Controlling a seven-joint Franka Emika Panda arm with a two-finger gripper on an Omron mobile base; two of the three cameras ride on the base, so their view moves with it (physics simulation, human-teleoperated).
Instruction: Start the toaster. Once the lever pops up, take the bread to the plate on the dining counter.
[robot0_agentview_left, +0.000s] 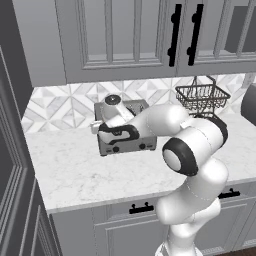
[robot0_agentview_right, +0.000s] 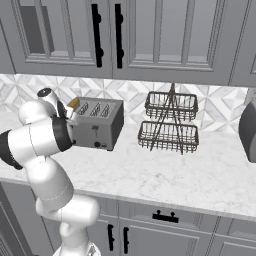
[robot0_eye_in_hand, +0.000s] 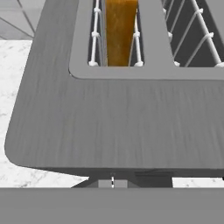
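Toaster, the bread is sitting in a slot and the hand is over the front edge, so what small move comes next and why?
Probably a short move to the right, to line up with the lever. The shut gripper sits just past the toaster's front edge, where its levers are, and the bread stands in its slot, so starting the toaster looks like what remains.

Toaster: grey brushed metal, black levers and knobs on front. Bread: orange-brown, mottled, in slot with white wire guides. Counter: white marble look, faint grey veining. Backsplash: white-grey geometric tile pattern. Cabinets: grey, black handles. Wire basket rack: dark brown. Arm: white, black joints.
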